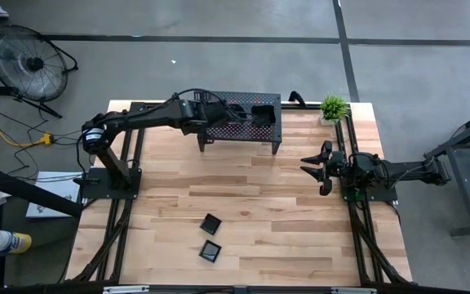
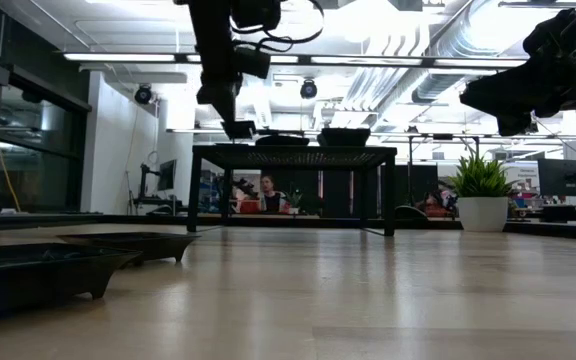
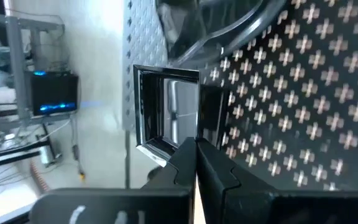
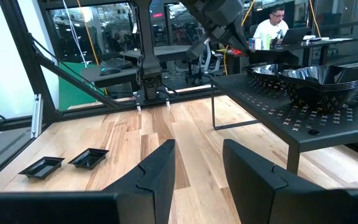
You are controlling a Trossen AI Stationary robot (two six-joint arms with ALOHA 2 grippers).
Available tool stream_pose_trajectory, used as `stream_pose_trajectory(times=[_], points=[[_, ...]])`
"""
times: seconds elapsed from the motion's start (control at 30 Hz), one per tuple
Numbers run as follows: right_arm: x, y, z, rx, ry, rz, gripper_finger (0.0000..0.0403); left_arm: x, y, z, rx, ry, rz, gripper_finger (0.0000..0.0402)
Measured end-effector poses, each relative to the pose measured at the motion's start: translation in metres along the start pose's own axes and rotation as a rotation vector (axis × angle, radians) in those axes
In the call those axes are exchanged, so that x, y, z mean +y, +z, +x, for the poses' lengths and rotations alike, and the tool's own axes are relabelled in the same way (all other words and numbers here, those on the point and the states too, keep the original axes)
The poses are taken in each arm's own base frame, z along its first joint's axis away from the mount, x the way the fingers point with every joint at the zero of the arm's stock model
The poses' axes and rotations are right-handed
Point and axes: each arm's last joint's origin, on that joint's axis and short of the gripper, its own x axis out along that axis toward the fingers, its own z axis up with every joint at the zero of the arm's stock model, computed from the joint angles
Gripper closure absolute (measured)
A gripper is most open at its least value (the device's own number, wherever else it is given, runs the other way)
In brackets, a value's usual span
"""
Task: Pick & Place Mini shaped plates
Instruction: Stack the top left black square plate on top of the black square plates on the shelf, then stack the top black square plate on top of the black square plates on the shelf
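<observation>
My left gripper [image 1: 215, 116] hangs over the left end of the black perforated rack [image 1: 255, 131] and is shut on a square glossy black mini plate [image 3: 166, 106]. In the low view that plate [image 2: 238, 128] hangs just above the rack top [image 2: 293, 152]. More dark dishes [image 4: 325, 81] are stacked on the rack. Two square mini plates [image 1: 210, 222] [image 1: 210, 251] rest on their bases on the wood near the table's near edge. At the table's right edge my right gripper [image 1: 317, 167] stands open, holding nothing. My left gripper pinches the square plate by the rim on one side [image 3: 166, 148] between its two shut fingers [image 3: 213, 171]. The fingers slant downward from the table's left. The plate is lifted clear of the rack and tilted, with its hollow face toward the wrist camera.
A small potted plant [image 1: 333, 106] stands at the far right corner beside the rack. Bare wood [image 1: 259, 196] lies between the rack and the two plates. A person [image 4: 272, 25] sits at a desk beyond the table.
</observation>
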Motion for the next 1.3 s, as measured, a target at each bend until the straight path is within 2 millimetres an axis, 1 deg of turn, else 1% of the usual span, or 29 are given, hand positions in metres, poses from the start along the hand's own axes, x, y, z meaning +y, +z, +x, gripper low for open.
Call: stream_pose_trajectory(times=[0.67,0.87,1.07,1.3], points=[[0.000,0.000,0.000,0.000,0.000,0.000,0.0273,-0.013,-0.004,0.014,0.034,0.035,0.006,0.0401],[0.000,0.000,0.000,0.001,0.000,0.000,0.0273,-0.014,-0.004,0.015,0.032,0.036,0.005,0.0392],[0.000,0.000,0.000,0.001,0.000,0.000,0.0273,-0.014,-0.004,0.015,0.029,0.030,0.014,0.0370],[0.000,0.000,0.000,0.001,0.000,0.000,0.0273,-0.015,-0.002,0.015,-0.001,-0.011,0.026,0.0313]])
